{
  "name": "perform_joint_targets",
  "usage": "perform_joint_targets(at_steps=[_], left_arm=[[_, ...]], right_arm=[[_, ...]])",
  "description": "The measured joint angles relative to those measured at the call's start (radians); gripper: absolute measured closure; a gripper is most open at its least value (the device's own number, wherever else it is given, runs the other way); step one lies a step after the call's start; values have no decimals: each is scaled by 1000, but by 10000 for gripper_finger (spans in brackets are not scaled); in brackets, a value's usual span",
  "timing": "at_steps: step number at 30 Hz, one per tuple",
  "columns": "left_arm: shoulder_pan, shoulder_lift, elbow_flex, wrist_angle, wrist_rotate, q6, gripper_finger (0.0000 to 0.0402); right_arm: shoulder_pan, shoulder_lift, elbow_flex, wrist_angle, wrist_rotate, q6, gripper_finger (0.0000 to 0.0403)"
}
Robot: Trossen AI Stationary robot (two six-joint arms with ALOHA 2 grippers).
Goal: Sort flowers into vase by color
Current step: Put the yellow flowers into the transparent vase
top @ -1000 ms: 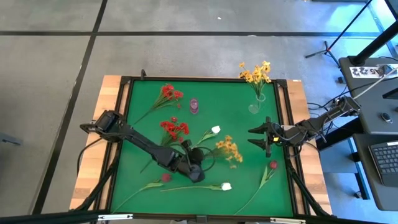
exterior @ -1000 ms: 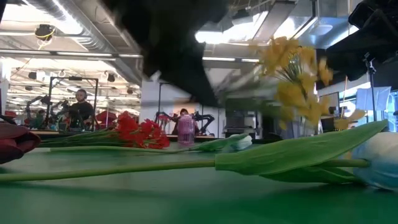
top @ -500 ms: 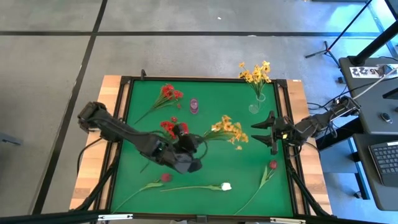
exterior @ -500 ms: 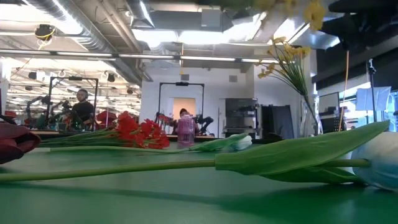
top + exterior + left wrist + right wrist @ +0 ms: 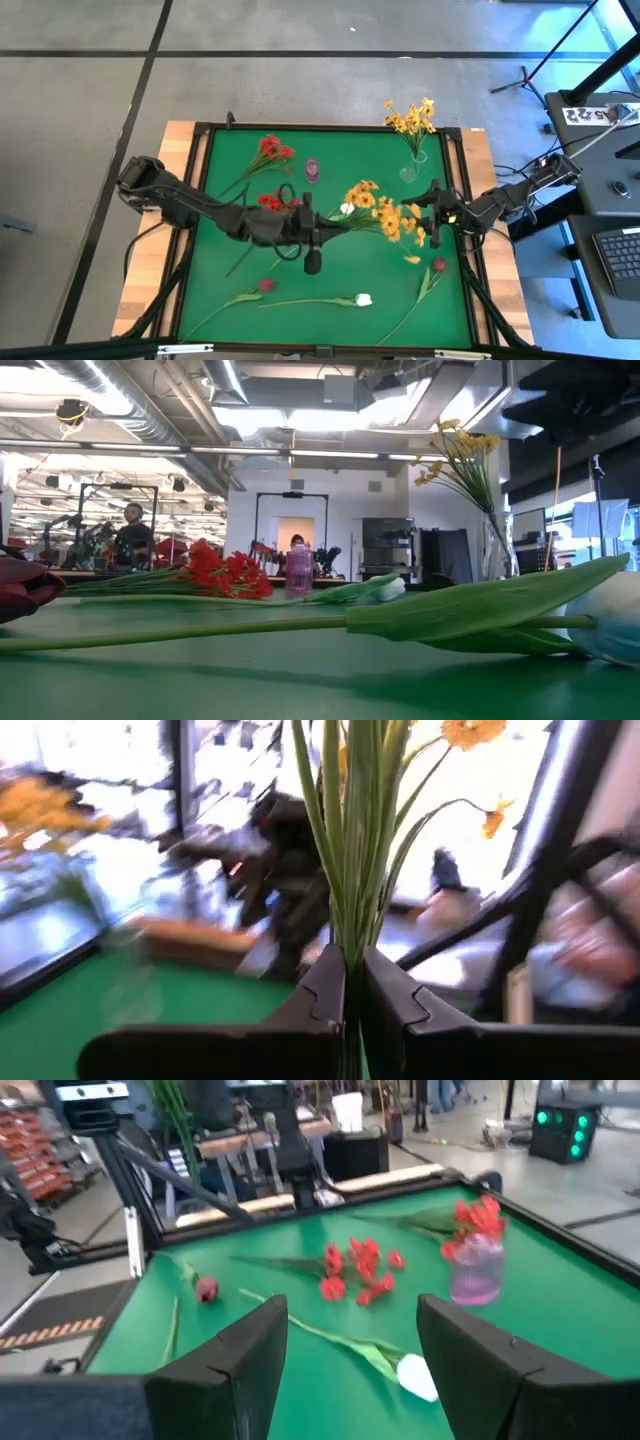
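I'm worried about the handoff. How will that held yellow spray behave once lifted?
Yellow spray probably droops: thin stems, heavy heads overhanging the shut left gripper. Likely light. Stems fan apart, so some may slip.

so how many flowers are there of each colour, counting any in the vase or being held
yellow-orange sprays: 2, one in the vase at, one held by the left gripper at
red sprays: 2
white buds: 2
maroon buds: 2
total: 8
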State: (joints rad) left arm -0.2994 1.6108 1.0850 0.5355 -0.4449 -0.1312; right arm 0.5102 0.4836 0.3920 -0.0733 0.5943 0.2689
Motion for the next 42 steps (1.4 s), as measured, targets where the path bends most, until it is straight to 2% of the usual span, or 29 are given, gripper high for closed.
perform_joint_targets(at_steps=[3, 7, 17, 23, 27, 30, 35, 42], left_arm=[[48, 0, -19, 76, 73, -33, 395], [87, 0, -20, 94, 144, -49, 395], [126, 0, -20, 122, 141, -51, 395], [136, 6, -20, 201, 141, -44, 395], [152, 16, -20, 212, 141, -41, 395], [160, 35, -20, 219, 144, -50, 395], [166, 67, -20, 224, 155, -66, 395], [169, 84, -20, 231, 171, -76, 395]], right_arm=[[0, 35, 0, 122, -11, -78, 180], [0, 98, 0, 284, -10, -208, 180], [0, 275, 0, 713, -48, -396, 180], [-20, 391, 0, 938, -52, -454, 180], [-104, 481, 0, 1092, -86, -423, 180], [-181, 540, 0, 1148, -168, -363, 180], [-285, 614, 26, 1148, -317, -241, 180], [-317, 692, 81, 1148, -353, -205, 180]])
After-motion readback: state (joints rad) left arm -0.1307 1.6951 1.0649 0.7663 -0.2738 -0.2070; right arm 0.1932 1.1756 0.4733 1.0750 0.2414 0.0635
